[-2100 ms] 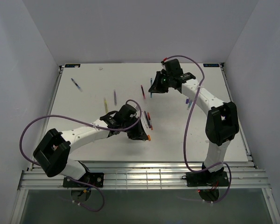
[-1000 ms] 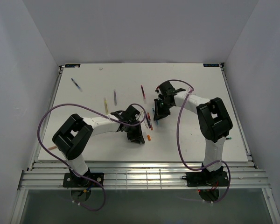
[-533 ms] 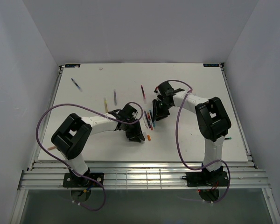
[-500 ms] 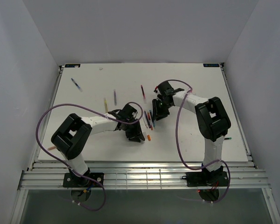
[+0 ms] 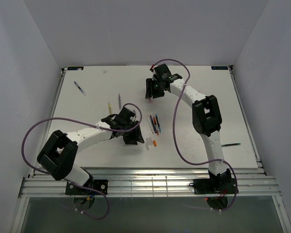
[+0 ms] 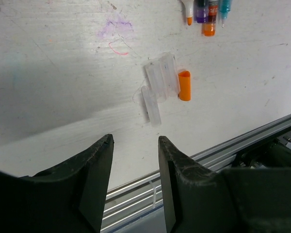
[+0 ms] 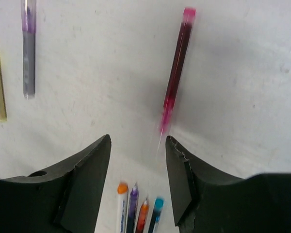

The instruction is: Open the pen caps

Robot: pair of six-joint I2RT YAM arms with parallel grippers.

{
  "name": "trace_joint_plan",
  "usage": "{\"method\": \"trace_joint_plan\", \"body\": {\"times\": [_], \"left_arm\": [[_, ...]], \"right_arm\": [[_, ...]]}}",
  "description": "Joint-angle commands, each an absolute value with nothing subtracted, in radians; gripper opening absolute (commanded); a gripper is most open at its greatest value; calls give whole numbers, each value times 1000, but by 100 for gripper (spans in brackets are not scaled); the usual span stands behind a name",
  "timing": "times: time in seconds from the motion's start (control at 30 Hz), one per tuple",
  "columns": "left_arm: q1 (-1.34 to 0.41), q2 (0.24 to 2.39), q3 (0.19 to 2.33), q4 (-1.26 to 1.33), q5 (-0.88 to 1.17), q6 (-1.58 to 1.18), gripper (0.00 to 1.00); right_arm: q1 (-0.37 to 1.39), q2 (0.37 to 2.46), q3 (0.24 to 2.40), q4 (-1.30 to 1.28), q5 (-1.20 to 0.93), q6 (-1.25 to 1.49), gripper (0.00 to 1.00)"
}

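Top view: the left claw (image 5: 129, 135) sits low over the table (image 5: 87, 121), with loose caps (image 5: 148, 142) just off its tip. The right claw (image 5: 152, 91) hangs at the far side over a red pen (image 5: 149, 94). A row of pens (image 5: 154, 124) lies between the two claws. Neither claw's jaw gap can be told from here.

Left wrist view: the left claw (image 6: 135, 160) is spread and holds nothing. Ahead of it lie clear caps (image 6: 161, 77), with an orange cap (image 6: 184, 85) touching them on the right. Bare pen tips (image 6: 203, 12) show beyond. The caps look feather-light, hard and slick, so they would likely skid or roll if nudged.

Right wrist view: the right claw (image 7: 138, 160) is spread and empty. The red pen (image 7: 177, 68) lies just ahead, slightly right of the gap. It is blurred, so I cannot tell whether it is capped. Being thin, stiff and smooth, it is best pinched mid-barrel, with the pink end left free.

No brand or readable writing shows, only ink scribbles (image 6: 117, 36) on the table.
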State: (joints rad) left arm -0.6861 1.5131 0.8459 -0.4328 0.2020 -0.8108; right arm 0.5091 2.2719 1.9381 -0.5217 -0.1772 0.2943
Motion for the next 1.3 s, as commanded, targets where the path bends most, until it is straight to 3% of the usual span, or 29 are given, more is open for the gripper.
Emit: {"method": "trace_joint_plan", "body": {"times": [0.0,0.4,0.73,0.77,0.87,1.13,1.27], "left_arm": [[-683,1419,819,-446,156,-785,53],[-680,1301,721,-440,149,-827,53],[-678,1272,718,-446,170,-853,53],[-678,1270,727,-455,173,-853,53],[-678,1269,753,-469,199,-853,53],[-672,1269,902,-471,273,-864,52],[-672,1281,953,-463,293,-909,52]], "right_arm": [[512,2368,2066,-595,-129,262,56],[548,2528,2221,-606,-46,239,52],[601,2570,2209,-761,147,227,24],[601,2563,2206,-756,140,222,17],[597,2527,2224,-726,100,216,9],[522,2387,2289,-644,-179,369,8],[534,2219,2057,-568,-287,397,8]]}}
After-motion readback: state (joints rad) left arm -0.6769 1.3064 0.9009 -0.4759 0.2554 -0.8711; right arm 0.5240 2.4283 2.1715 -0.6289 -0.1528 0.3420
